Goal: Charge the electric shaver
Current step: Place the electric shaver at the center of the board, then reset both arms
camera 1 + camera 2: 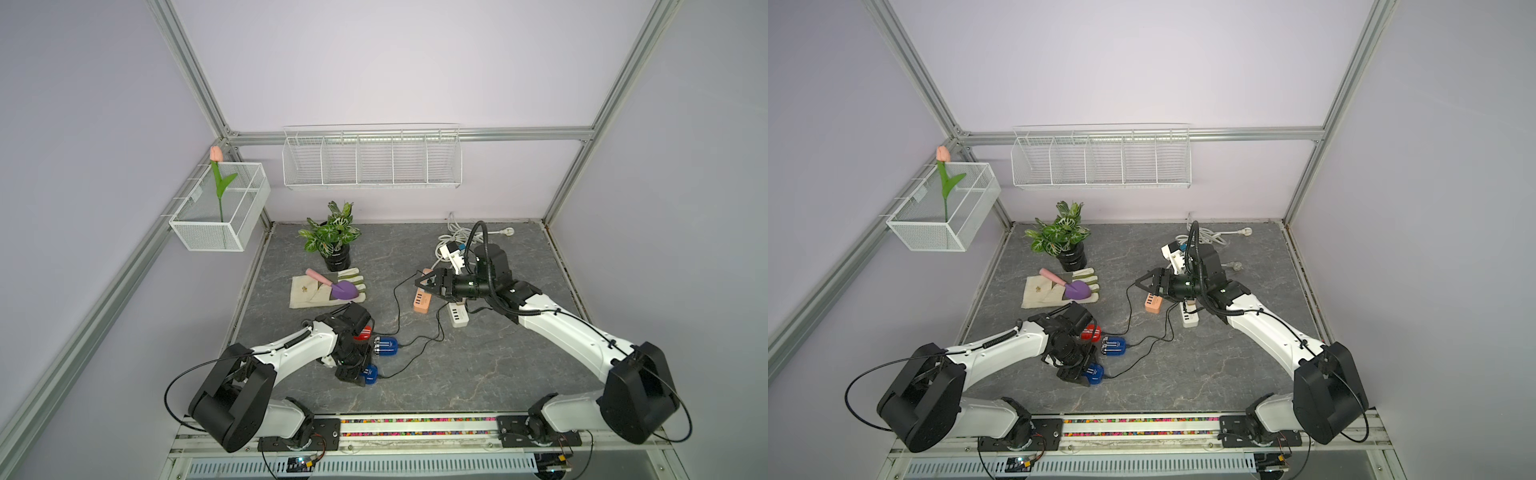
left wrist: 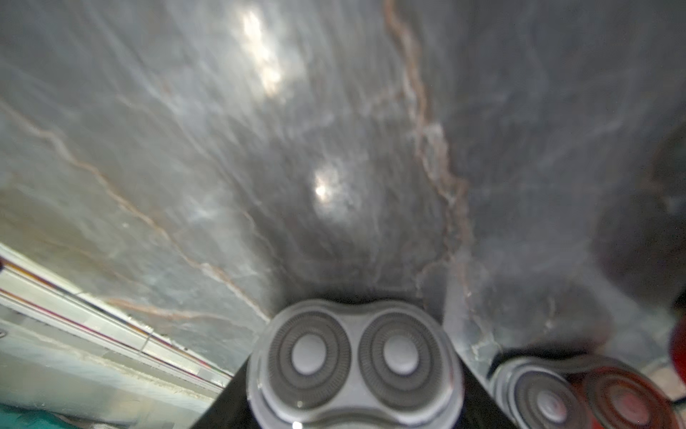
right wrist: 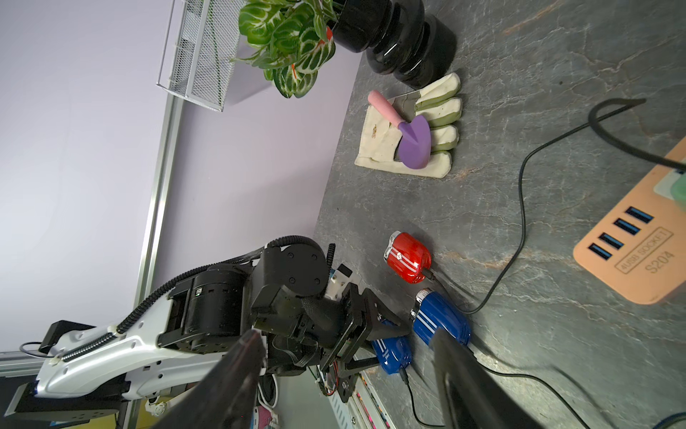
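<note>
Table (image 1: 457, 374): the grey marbled top fills the lower half of both top views.
Right arm (image 1: 573, 332): the black elbow is at the lower right. The white forearm runs up and left to the centre right, and the wrist lies about level, pointing to the left of the frame.
Left arm (image 1: 291, 349): the black elbow is at the lower left. The white forearm runs right and slightly up toward the centre, and the wrist bends down to the table.
Right gripper (image 1: 422, 283): it hangs over the far end of the orange USB strip (image 1: 422, 301). The fingers stand wide apart and nothing is between them.
Left gripper (image 1: 360, 374): it is low, just left of centre. The fingers stand on either side of the near blue shaver (image 1: 370, 374). I cannot tell whether they press it.
White USB strip (image 1: 458, 316): it lies just right of the orange one.
Near blue shaver: it lies on the table in the lower centre. In the left wrist view its shaving head (image 2: 354, 364) is at the bottom centre.
Middle blue shaver (image 1: 387, 347): it is just above and right of the near one.
Red shaver (image 1: 363, 333): it is above the two blue ones, beside the left wrist.
Black cables (image 1: 419, 353): they run from the shavers up and right toward the strips. Where their ends go I cannot tell.
</note>
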Controlling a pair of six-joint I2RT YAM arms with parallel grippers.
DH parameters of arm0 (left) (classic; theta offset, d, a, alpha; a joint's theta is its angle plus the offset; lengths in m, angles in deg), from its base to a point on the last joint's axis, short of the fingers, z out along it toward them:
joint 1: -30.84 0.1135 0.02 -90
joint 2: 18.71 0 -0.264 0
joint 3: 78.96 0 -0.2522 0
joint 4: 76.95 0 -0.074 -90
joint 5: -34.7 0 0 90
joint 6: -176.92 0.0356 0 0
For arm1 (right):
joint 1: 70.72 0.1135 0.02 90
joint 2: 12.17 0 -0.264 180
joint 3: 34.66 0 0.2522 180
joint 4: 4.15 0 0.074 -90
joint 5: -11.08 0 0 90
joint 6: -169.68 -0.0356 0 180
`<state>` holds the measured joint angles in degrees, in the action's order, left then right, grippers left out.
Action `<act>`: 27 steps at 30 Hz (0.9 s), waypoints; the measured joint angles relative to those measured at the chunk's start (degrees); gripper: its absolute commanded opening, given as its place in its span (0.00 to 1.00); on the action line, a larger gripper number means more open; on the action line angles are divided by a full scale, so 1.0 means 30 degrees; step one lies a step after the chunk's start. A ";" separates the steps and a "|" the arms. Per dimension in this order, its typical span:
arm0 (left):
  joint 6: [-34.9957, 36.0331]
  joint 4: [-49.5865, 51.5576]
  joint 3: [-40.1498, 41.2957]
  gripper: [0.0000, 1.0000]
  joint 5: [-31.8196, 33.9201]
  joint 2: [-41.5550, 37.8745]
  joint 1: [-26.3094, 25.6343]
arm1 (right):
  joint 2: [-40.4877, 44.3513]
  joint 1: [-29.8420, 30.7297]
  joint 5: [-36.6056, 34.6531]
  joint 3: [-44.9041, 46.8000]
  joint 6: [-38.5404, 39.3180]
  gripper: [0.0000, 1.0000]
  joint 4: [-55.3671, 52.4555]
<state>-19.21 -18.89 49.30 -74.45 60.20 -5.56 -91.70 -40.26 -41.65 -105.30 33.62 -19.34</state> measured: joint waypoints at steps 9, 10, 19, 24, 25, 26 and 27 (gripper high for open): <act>0.0765 0.1639 -0.0947 0.96 0.0612 -0.1049 0.0007 | 0.0430 -0.0291 -0.0707 0.0211 0.0357 0.99 -0.0430; 0.0991 0.2098 -0.1209 0.96 0.0699 -0.1319 0.0051 | 0.0729 -0.0444 -0.1231 0.0204 0.0656 0.89 -0.0831; 0.6965 0.3861 -0.5588 1.00 0.4597 -0.5967 0.3920 | 0.5224 -0.3264 -1.2014 -0.2171 0.2565 0.89 -0.7781; 1.1125 0.3949 -0.7176 1.00 0.8058 -0.6076 0.7570 | 0.7023 -0.4044 -2.1507 -0.2047 0.2696 0.89 -1.0047; 1.1460 0.4153 -0.7512 1.00 0.9559 -0.5646 0.7752 | 0.7184 -0.4189 -2.3045 -0.1406 0.3147 0.89 -0.9755; 1.1825 0.4197 -0.7621 1.00 1.1198 -0.5289 0.7796 | 0.7344 -0.4371 -2.4502 -0.0226 0.4014 0.89 -0.9100; 1.2364 0.4051 -0.7490 1.00 1.2706 -0.5078 0.7817 | 0.7497 -0.4459 -2.5441 0.1020 0.4772 0.89 -0.8276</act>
<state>17.89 -6.74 26.83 -36.33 44.97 17.89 -69.21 -53.64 -117.97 -102.24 47.94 -44.17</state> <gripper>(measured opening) 0.992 0.889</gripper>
